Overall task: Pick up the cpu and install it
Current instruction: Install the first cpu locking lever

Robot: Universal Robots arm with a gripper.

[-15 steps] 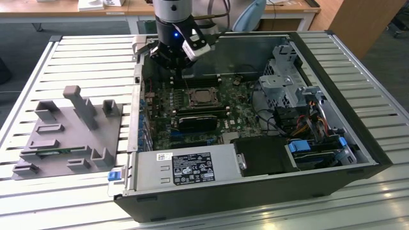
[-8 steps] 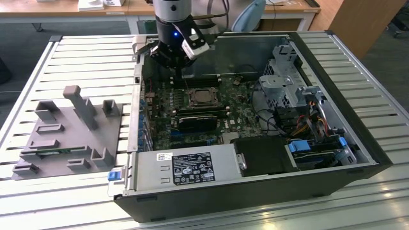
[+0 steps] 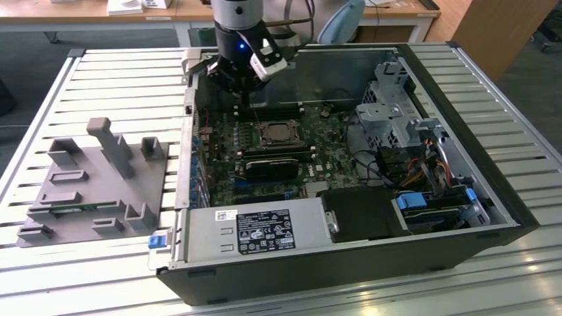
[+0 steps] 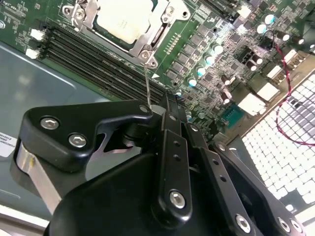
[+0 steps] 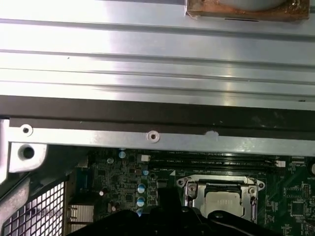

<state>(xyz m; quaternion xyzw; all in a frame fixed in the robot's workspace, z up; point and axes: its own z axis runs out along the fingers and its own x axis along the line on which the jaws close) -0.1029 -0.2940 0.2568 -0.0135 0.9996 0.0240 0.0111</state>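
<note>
Fingers (image 4: 170,105) drawn together, black and empty, poised above the green motherboard (image 4: 211,54). Just beyond the fingertips, shiny silver square cpu (image 4: 125,17) seated in its metal socket frame (image 4: 147,46), apparently installed already, lever up.

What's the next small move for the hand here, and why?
Probably swing the lever down toward the board. The cpu already sits in the socket with the metal frame closed over its edges. The thin wire lever stands up from the frame's corner and the hand looks shut on its tip, so the socket seems not yet latched.
</note>
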